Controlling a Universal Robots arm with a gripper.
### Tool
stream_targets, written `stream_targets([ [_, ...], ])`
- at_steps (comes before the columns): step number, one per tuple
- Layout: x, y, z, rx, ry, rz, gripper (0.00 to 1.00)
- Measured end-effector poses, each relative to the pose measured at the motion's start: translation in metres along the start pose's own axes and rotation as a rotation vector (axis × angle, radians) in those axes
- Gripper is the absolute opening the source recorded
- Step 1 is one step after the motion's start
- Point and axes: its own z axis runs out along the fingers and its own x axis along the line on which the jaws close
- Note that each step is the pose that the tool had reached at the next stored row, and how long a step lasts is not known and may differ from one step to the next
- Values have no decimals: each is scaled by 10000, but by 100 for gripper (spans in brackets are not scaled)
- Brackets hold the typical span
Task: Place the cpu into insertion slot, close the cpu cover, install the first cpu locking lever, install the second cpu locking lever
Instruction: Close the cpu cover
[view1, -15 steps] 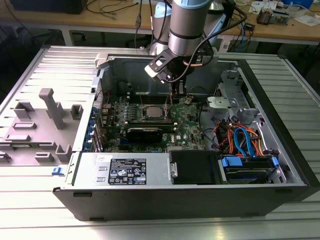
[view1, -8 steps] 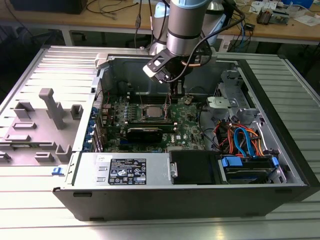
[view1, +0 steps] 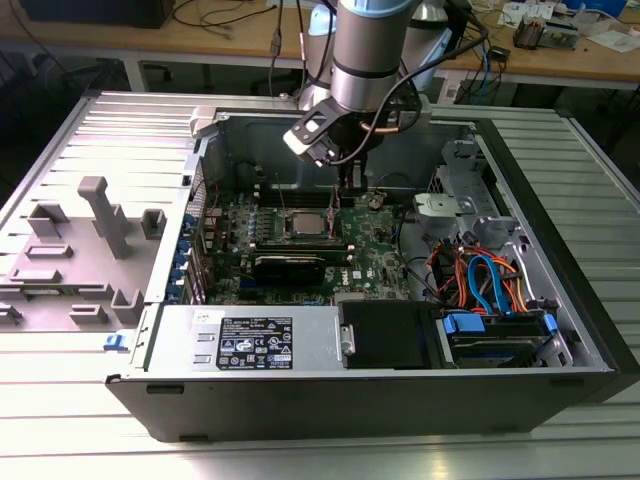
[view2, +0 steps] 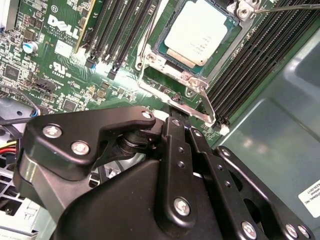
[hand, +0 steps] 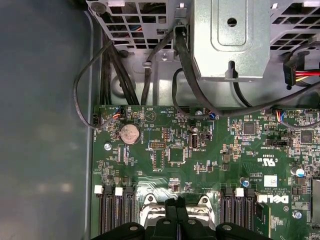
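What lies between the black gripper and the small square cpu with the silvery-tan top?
In the second wrist view, one edge of the thin silvery metal cpu cover lies between the gripper and the cpu.

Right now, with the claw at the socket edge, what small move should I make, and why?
Probably a short, slow push sideways on the silvery bar, toward the cpu, to swing the cover over and down. The cpu already sits in its socket, the cpu cover still seems to stand open beside it, and the shut claw rests by that bar.
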Motion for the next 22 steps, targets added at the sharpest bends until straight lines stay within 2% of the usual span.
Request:
stream_targets([
  [7,1,-35,0,0,0,-2,11],
  [16,1,-39,0,1,0,-7,11],
  [22,-21,-110,11,-43,-4,-125,11],
])
